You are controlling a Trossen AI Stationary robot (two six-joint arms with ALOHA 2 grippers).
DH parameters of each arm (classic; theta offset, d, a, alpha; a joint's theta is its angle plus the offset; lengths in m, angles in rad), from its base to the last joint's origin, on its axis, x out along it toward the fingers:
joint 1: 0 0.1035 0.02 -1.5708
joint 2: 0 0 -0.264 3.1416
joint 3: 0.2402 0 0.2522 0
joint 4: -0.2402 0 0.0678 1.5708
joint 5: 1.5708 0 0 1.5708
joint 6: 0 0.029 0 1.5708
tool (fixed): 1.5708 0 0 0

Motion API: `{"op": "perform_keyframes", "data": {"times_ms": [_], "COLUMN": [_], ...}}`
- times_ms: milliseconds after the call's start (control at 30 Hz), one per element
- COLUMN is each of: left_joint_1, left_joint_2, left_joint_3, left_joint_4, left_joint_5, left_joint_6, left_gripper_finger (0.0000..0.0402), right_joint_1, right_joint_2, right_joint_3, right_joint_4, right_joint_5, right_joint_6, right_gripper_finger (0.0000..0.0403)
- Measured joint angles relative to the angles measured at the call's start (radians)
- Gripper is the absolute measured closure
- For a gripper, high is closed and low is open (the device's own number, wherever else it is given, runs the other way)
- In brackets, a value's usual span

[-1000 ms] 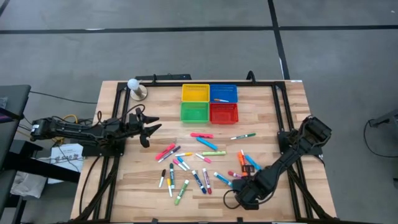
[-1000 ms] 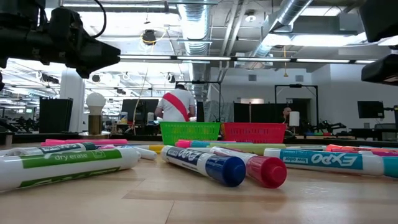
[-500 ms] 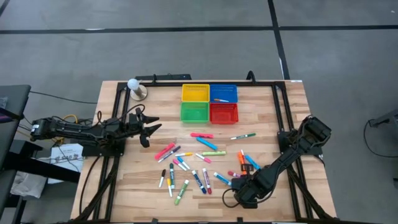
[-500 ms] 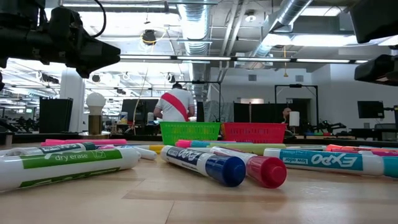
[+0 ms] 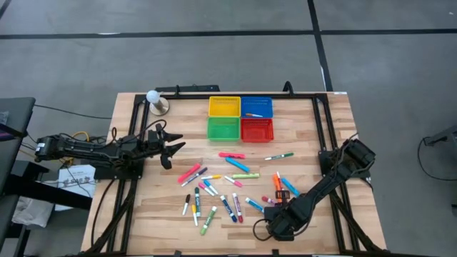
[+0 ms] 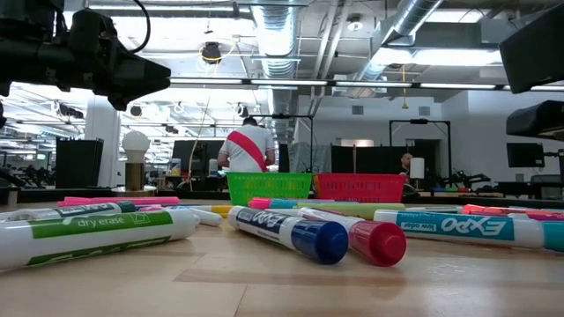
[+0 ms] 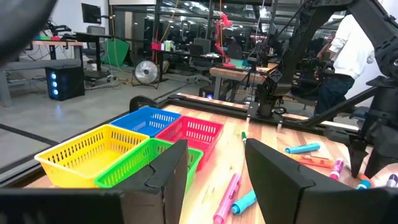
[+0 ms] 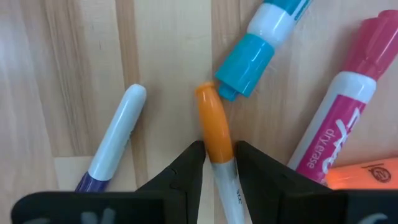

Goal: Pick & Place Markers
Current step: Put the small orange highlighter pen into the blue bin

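Right gripper point(image 8: 214, 163): low over the near right of the table point(image 5: 335, 143), fingers point(image 8: 189, 163) pinched narrow on both sides of the orange-capped marker point(image 8: 214, 134), grip set behind the cap so the capped end pokes clear.
Orange-capped marker: apparently still on the wood; hard to judge from above, where the wrist hides it.
Neighbours in the wrist view: teal-capped marker point(image 8: 249, 59) just beside the orange tip, pink marker point(image 8: 342, 115) near, purple marker point(image 8: 112, 134) apart on the other side.
Markers point(image 5: 232, 178): scattered across the table's middle, most not yet sorted.
Left gripper point(image 5: 168, 146): parked above the table's left edge, jaws wide, holding nothing, aimed toward the baskets.
Baskets point(image 5: 240, 118): four in a square at the far edge; yellow basket point(image 7: 93, 149) and green basket point(image 7: 152, 158) nearest the left arm, blue basket point(image 5: 257, 106) already holding a marker.
Likely next: lift and carry far across to a basket, presumably colour-matched.
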Motion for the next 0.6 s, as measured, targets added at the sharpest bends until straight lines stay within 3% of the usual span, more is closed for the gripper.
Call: {"op": "perform_keyframes", "data": {"times_ms": [600], "left_joint_1": [0.000], "left_joint_2": [0.000], "left_joint_3": [0.000], "left_joint_4": [0.002], "left_joint_5": [0.000], "left_joint_6": [0.000], "left_gripper_finger": [0.0241], "right_joint_1": [0.000], "right_joint_2": [-0.002], "right_joint_3": [-0.005], "right_joint_4": [0.008], "right_joint_5": [0.020], "right_joint_6": [0.001], "right_gripper_finger": [0.0313]}}
